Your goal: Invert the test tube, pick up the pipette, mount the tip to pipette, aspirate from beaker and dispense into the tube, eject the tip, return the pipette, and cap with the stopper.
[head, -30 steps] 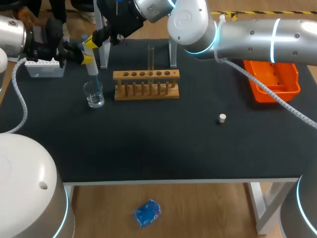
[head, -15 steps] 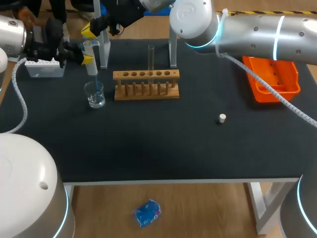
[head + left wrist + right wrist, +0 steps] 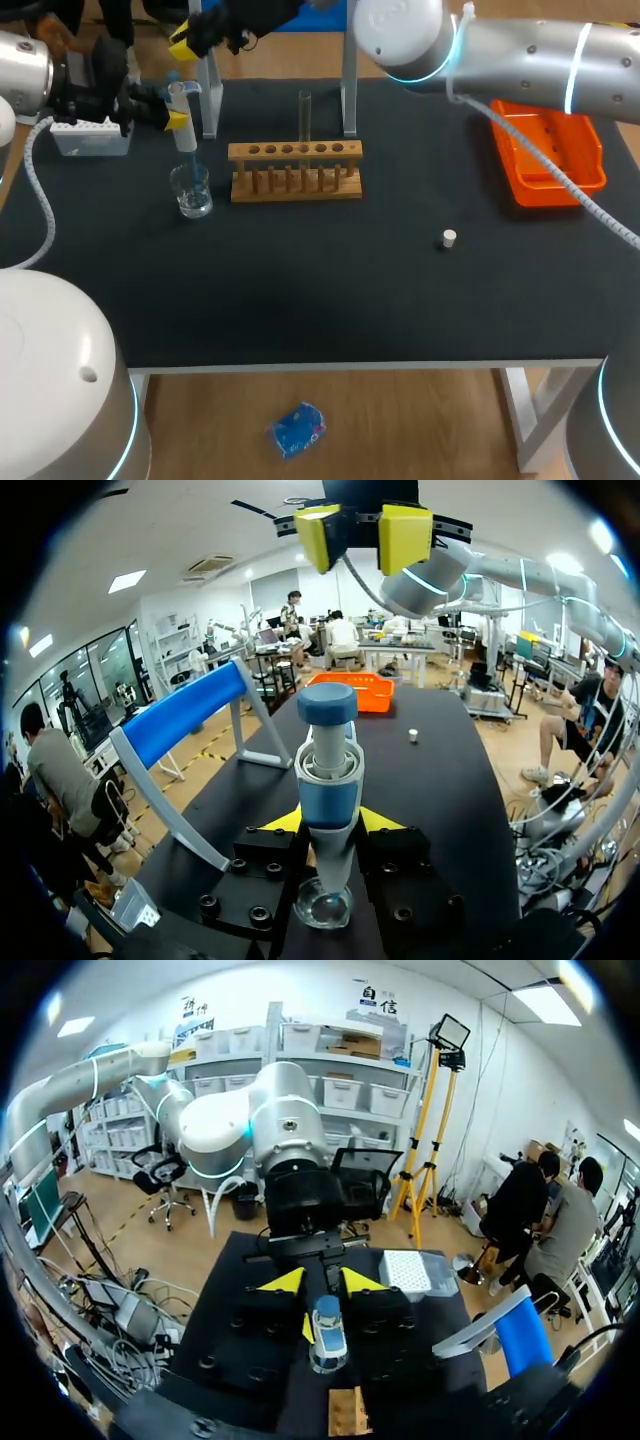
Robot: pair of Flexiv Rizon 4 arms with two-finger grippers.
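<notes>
Tabletop [image 3: 300, 290] work looks like aspirate: our left pincer [image 3: 328, 822] grips pipette [image 3: 328, 770], tip in beaker [image 3: 190, 190] beneath. Right pincer [image 3: 362, 535] released, above plunger. Next, probably: carry to tube [image 3: 305, 120], dispense.

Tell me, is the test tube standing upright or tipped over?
Upright. The test tube rises vertically from a hole of the wooden rack.

The right arm's yellow-tipped gripper [image 3: 186, 40] has lifted off the top of the blue-and-white plastic pipette [image 3: 184, 118] and pulled up and back, and now hangs well clear above it. Its rounded grey elbow joint [image 3: 400, 30] has drifted up and rightward too.
</notes>
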